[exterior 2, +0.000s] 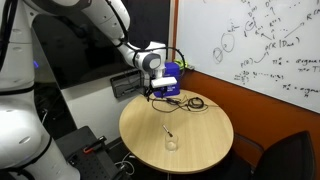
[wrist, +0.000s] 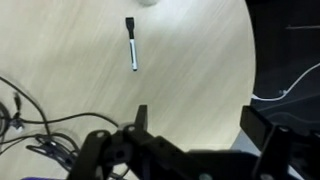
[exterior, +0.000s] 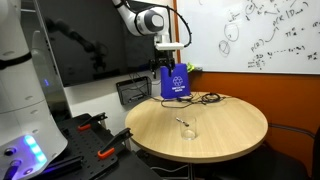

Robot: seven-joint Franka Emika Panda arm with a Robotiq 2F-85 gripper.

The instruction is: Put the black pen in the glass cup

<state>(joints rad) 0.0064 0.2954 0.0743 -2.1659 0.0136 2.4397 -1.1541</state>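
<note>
Up over the table [exterior: 240, 125], the gripper [wrist: 195, 125] hung spread apart and empty, probably sizing up the black pen [wrist: 133, 48] by the glass cup [exterior: 187, 128].

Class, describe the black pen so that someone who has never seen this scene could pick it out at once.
Find the round wooden table in front of the whiteboard. Near its middle, away from the blue bag, the black pen lies flat close to the small glass cup. It is short, thin and straight, unlike the looping black cable by the bag.
</note>
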